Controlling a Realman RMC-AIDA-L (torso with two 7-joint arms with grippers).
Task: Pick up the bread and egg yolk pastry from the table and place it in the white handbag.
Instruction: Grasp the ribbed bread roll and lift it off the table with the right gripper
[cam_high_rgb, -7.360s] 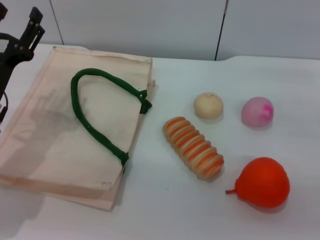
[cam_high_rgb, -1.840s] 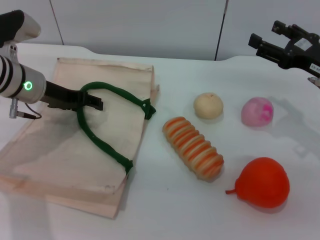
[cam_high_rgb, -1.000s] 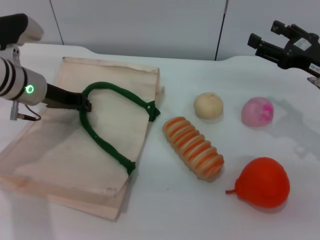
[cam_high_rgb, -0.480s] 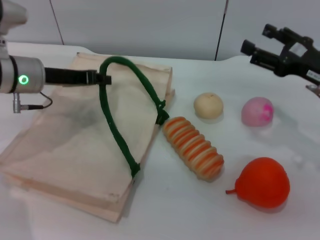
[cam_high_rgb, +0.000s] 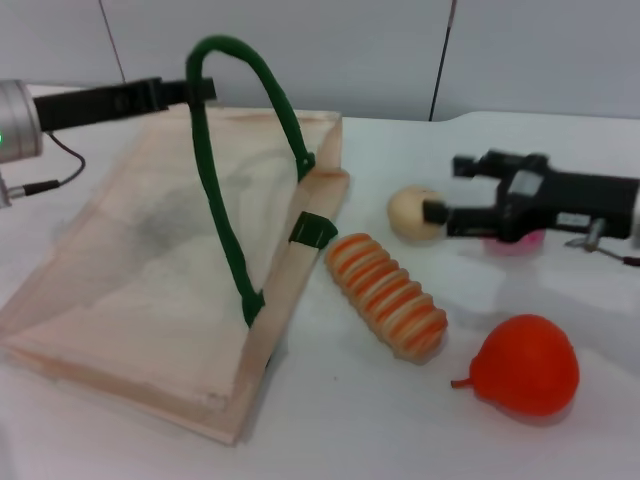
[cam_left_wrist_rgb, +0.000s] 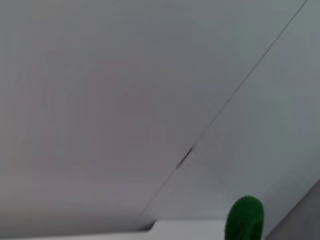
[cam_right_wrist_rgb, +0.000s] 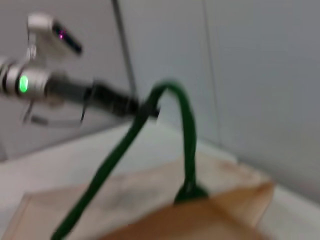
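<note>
Left gripper (cam_high_rgb: 198, 90) clenched on dark green rope handle (cam_high_rgb: 235, 150) of cream cloth tote (cam_high_rgb: 120, 260), lifting mouth open. One striped orange-cream ridged loaf (cam_high_rgb: 386, 294) lies just right of tote, long axis diagonal. One pale round pastry (cam_high_rgb: 411, 212) beyond; your right gripper (cam_high_rgb: 440, 190), spread, nearer, well above it.
</note>
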